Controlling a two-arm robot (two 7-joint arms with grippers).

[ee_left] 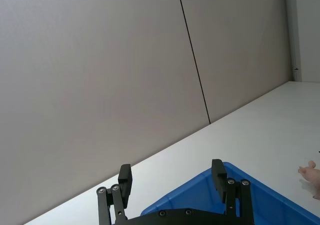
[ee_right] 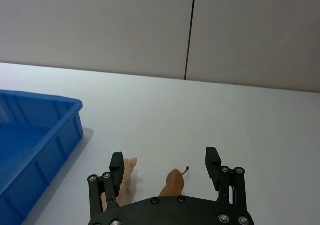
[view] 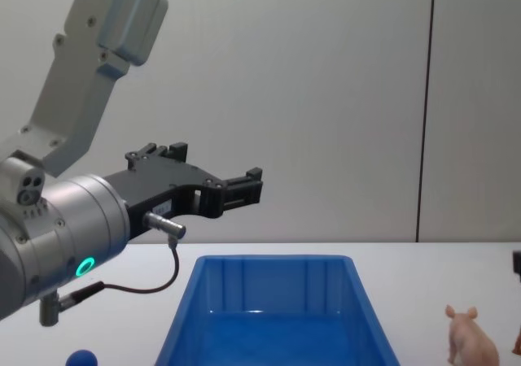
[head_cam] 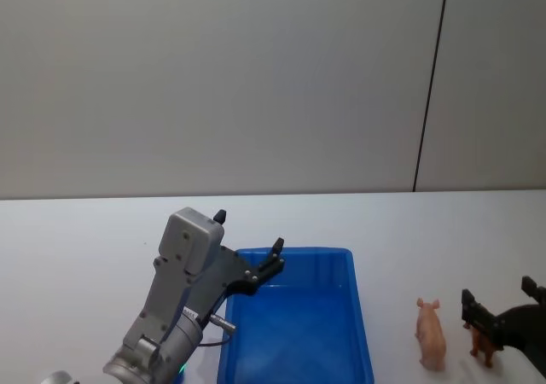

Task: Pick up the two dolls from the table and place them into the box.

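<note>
Count with me: two dolls, one box, one extra little toy, two end effectors.

Your first doll is the pale pink plastic pig (head_cam: 431, 334). It stands on its feet on the wide white tabletop (head_cam: 77, 230), just right of the bright blue plastic rectangular box (head_cam: 294, 252). Its snout and ears point toward the far side.

Your second doll is the small brown four-legged animal figure (head_cam: 483, 347). It's upright too, just right of the pig, the pair close together but not touching. Both dolls are on the tabletop, outside the box. The box dwarfs them, with ribbed sloping walls and a rim running all the way round.

Look low in the chest view and you've got a small blue rounded toy (view: 81, 358) on the tabletop, off to the box's left.

Now the arms. Your left end effector (head_cam: 249, 232) hangs up in the air by the box's far left corner, black fingers spread wide and empty. Your right end effector (head_cam: 499, 292) is down low at the tabletop on the right, and its fingers are wide apart as well. From the right wrist view the brown animal sits in the gap between those fingers, neither one closed against it. The pig stands just beside one of them.
</note>
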